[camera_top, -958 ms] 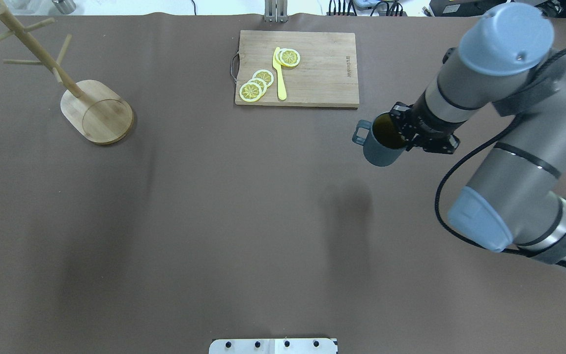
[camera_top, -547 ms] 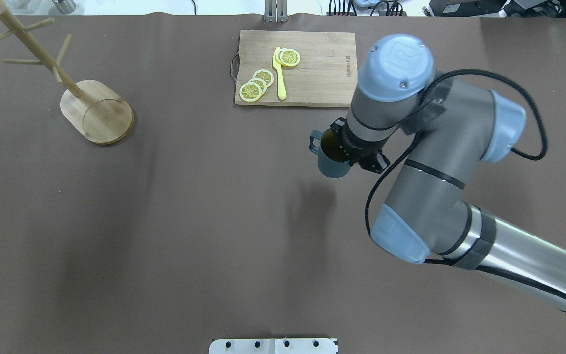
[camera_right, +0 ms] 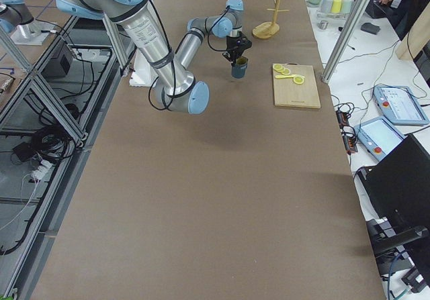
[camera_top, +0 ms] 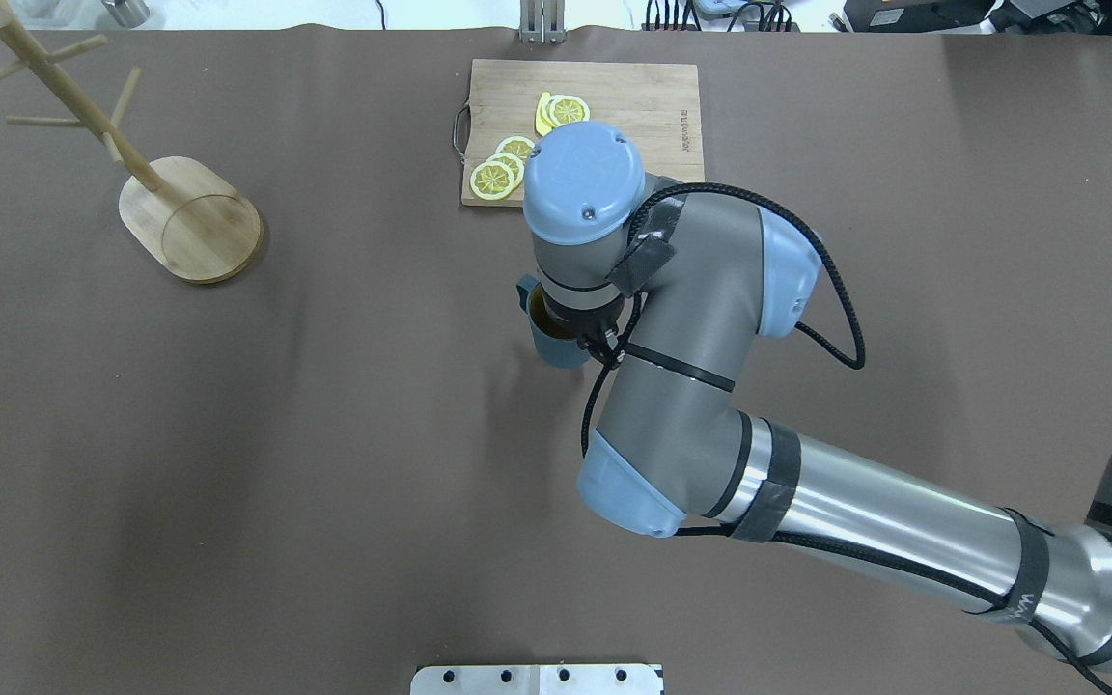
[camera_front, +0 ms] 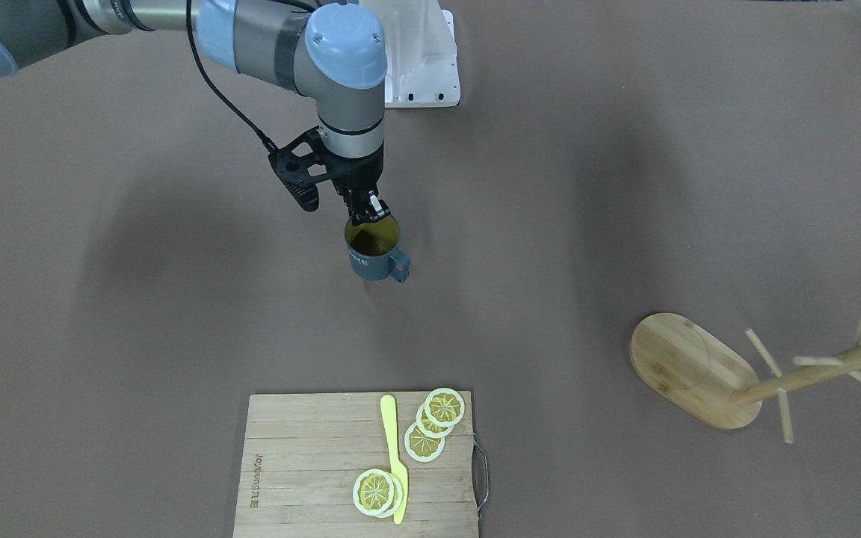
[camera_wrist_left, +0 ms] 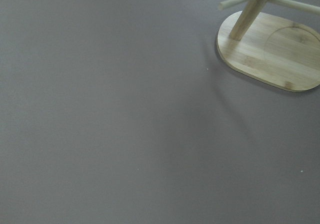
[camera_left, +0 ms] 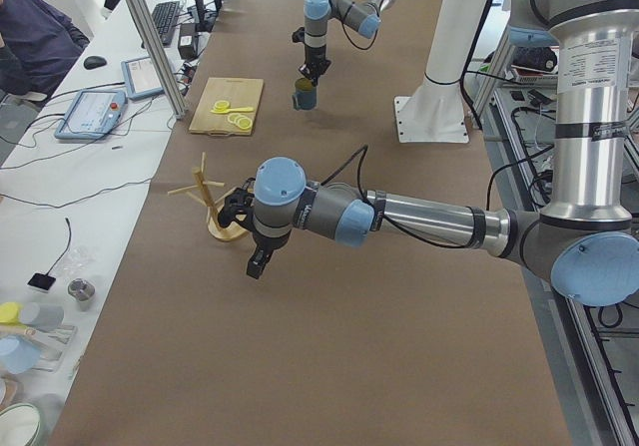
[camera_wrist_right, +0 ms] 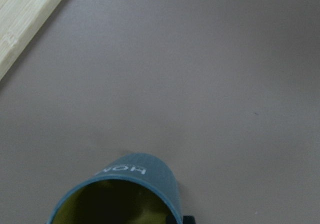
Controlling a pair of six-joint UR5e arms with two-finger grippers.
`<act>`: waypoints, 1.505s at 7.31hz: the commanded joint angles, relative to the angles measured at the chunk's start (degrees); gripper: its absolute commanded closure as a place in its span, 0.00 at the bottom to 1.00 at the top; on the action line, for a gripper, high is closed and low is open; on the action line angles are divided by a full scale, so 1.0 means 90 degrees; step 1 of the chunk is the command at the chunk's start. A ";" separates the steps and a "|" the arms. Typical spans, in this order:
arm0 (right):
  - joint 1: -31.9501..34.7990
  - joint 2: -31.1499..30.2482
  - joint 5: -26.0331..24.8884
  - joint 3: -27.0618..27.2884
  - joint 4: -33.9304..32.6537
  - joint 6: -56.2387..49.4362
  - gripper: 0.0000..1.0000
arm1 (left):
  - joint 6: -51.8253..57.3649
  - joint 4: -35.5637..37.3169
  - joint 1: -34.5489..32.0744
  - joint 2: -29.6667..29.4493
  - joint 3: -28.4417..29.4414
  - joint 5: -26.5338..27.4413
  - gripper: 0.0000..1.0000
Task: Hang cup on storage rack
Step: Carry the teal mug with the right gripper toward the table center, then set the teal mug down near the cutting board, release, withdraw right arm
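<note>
1. Your right gripper [camera_front: 365, 214] is pinched shut on the rim of the cup [camera_front: 374, 258], one finger inside the yellow interior and one outside. It holds nothing else.
2. The cup hangs upright just above the middle of the front-facing frame. It seems clear of the table [camera_front: 139, 314], with its handle pointing lower right.
3. The storage rack [camera_front: 812, 379] stands at the right edge of that frame, well apart from the cup, so the step in hand looks like the carry across.
4. A rim pinch is a narrow hold, so travel smoothly and keep the cup level. Turn the handle loop to face a peg before you close in, then lower the loop over the upward-angled tip.
5. Your left gripper [camera_left: 258, 261] hovers near the rack in the left side view. I cannot tell how far it is open. Mind it on the approach.
6. White "HOME" reads upside down on the cup wall in the right wrist view. The cutting board [camera_front: 311, 463] has a stamp along its left edge, too small to read.
</note>
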 commanded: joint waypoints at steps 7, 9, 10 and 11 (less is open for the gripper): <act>-0.0049 0.0228 -0.0054 -0.0550 0.0579 -0.0255 0.00 | -0.0002 0.0008 0.0000 -0.0001 0.0016 0.0000 0.01; 0.0067 0.0189 -0.0044 -0.0315 0.0560 -0.0452 0.00 | -0.0012 0.0009 0.0000 -0.0040 -0.0003 0.0010 0.01; 0.0155 0.0044 -0.0025 -0.0131 0.0541 -0.0626 0.00 | -0.0012 0.0038 0.0010 -0.0098 0.0016 0.0019 0.01; 0.0282 -0.0141 0.0062 0.0364 0.0163 -0.0937 0.00 | 0.0066 0.0028 0.0010 -0.0147 0.0006 0.0019 0.01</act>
